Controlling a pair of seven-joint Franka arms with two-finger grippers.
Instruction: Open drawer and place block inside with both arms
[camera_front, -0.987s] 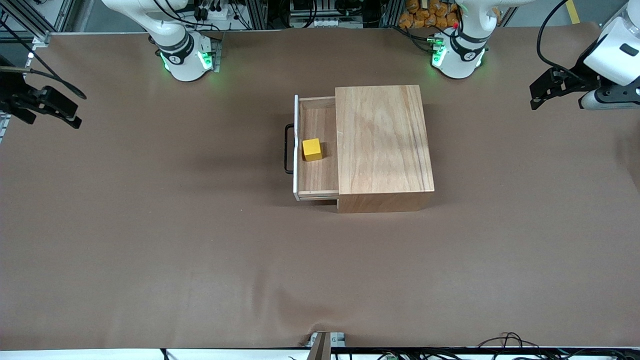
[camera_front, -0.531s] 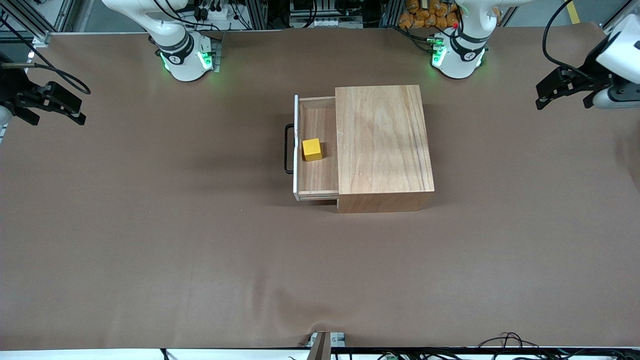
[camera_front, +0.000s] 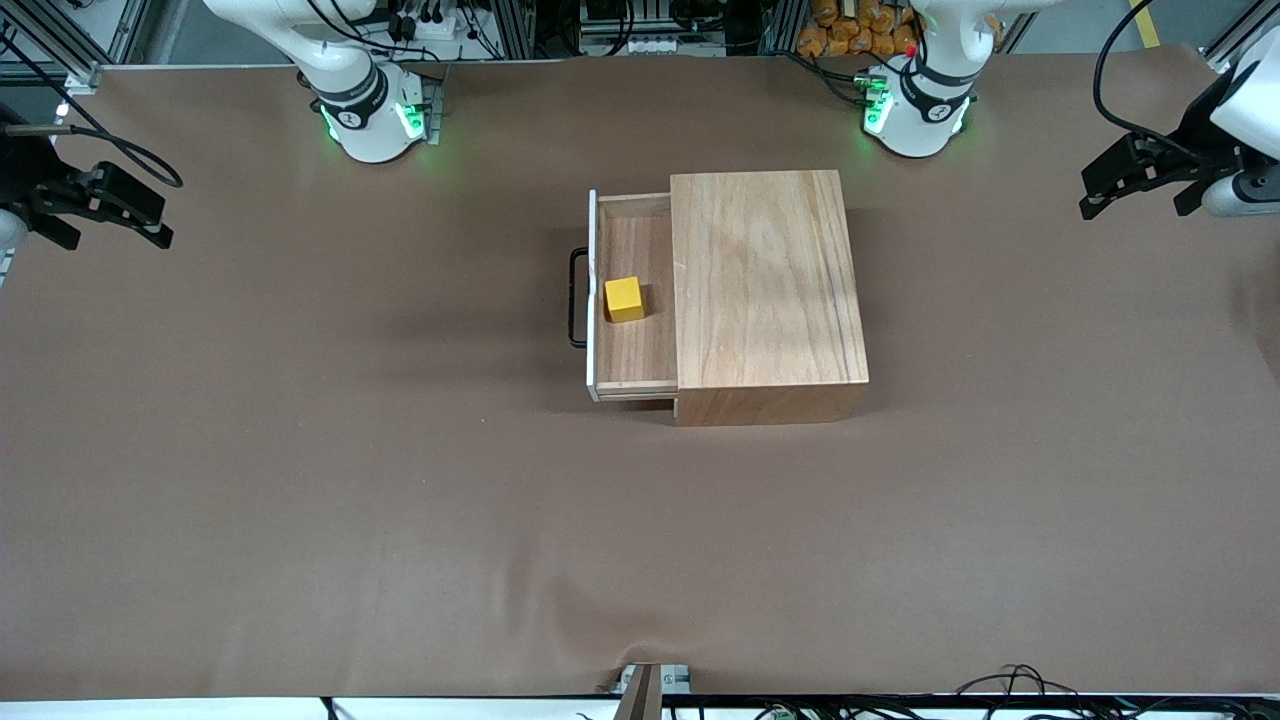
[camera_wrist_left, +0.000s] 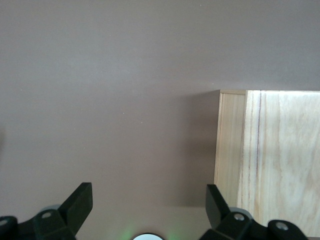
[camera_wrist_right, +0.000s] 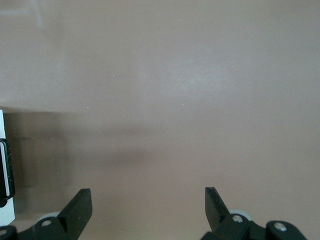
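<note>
The drawer (camera_front: 636, 345) stands pulled out of the light-wood box (camera_front: 765, 290) toward the right arm's end of the table, its black handle (camera_front: 576, 297) in front. The yellow block (camera_front: 624, 299) lies in the drawer, close to the white front panel. My right gripper (camera_front: 150, 222) hangs open and empty over the table's edge at the right arm's end; its wrist view shows the gripper (camera_wrist_right: 148, 197) over bare table, with the drawer's front panel (camera_wrist_right: 5, 170) at the rim. My left gripper (camera_front: 1090, 198) hangs open and empty over the left arm's end. In its wrist view the gripper (camera_wrist_left: 148, 197) is beside the box (camera_wrist_left: 270, 150).
Brown paper (camera_front: 400, 500) covers the whole table. The arms' bases (camera_front: 375, 120) (camera_front: 915, 115) with green lights stand along the edge farthest from the front camera. Cables (camera_front: 1010, 685) lie at the nearest edge.
The left gripper has drawn a little farther out toward its own end of the table. The drawer and the block have not moved.
</note>
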